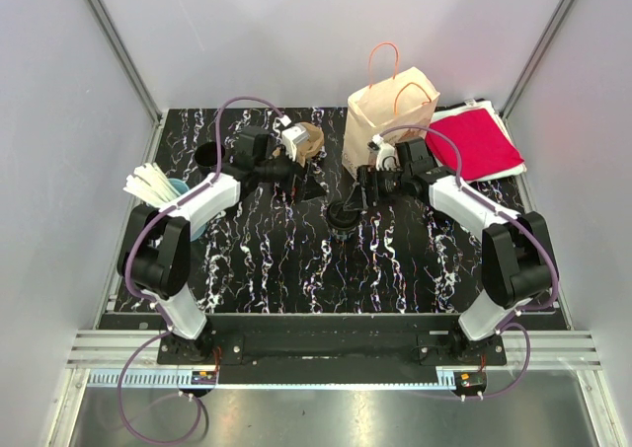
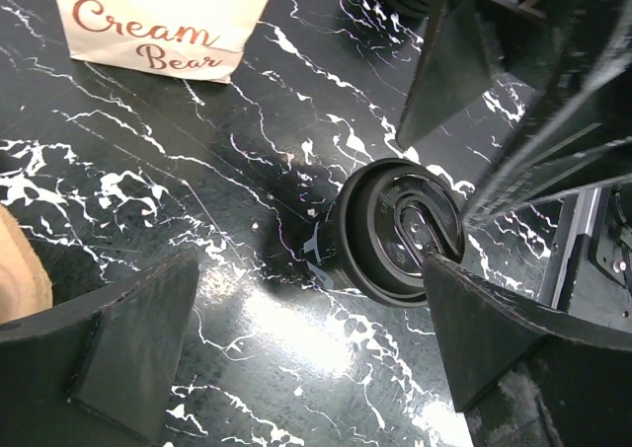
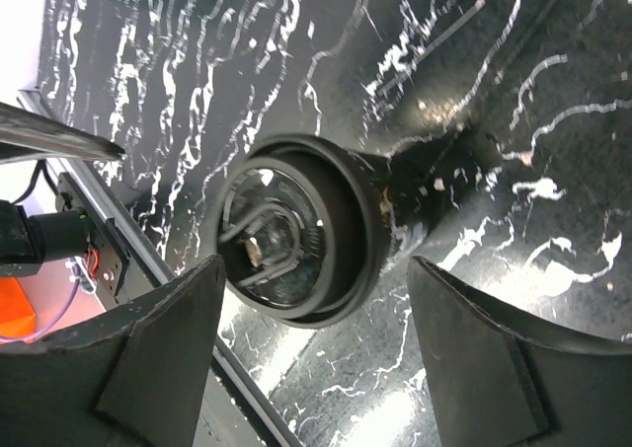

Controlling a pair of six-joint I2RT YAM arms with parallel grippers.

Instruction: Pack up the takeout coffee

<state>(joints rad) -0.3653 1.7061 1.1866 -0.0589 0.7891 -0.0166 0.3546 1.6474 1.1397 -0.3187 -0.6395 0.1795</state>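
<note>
Packing has barely begun: the lidded coffee cup point(image 3: 296, 235) stands on the surface point(image 1: 276, 260), outside the paper bag point(image 1: 387, 121). The right pincer point(image 3: 316, 304) straddles it, wide and not gripping. The left pincer point(image 2: 306, 338) gapes nearby.

The top camera sits above and behind the arm bases, looking down over the whole bench point(image 1: 296, 260) to its far edge. The wrist cameras look steeply down from close by, past the left gripper point(image 2: 311, 319) and right gripper point(image 3: 314, 269); the right sits nearer. All three views share the lidded cup point(image 1: 346, 215) near the bench's middle.
</note>
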